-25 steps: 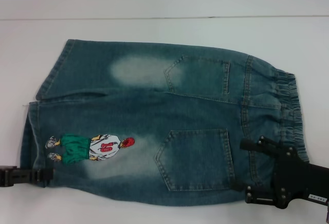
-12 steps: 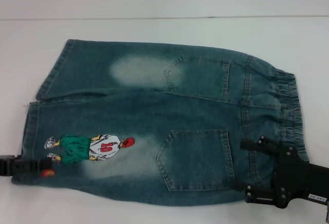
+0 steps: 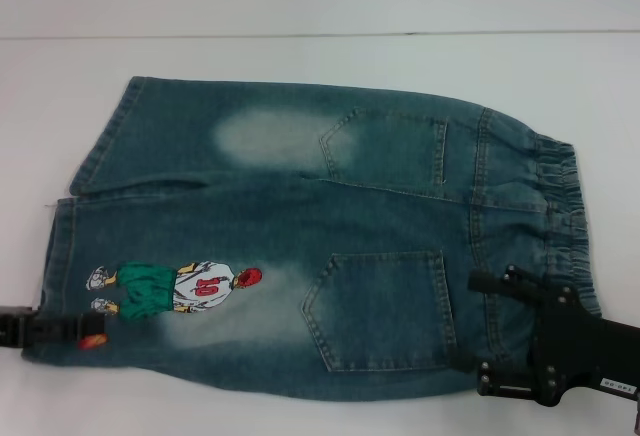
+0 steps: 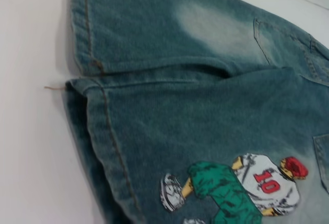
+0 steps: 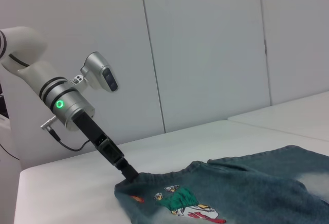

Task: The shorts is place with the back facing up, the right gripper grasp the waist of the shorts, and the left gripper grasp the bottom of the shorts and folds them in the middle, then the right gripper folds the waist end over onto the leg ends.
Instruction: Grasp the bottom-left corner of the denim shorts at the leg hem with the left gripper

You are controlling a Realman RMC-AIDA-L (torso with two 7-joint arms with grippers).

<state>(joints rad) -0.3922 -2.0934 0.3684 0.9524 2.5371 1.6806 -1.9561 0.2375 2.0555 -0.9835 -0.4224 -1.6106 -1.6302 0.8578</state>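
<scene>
You see the shorts (image 3: 310, 236) flat, back up, on the white surface (image 3: 320, 56), left hand (image 3: 60, 328) open at the near-left leg hem (image 3: 62, 256), right hand (image 3: 500, 331) at the near-right waistband (image 3: 560, 216), its grip you cannot tell.

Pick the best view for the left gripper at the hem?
Right wrist view: left gripper shown whole, tip at the shorts hem corner. Head view shows it only at the frame edge, partly under denim. Left wrist view shows none.
</scene>
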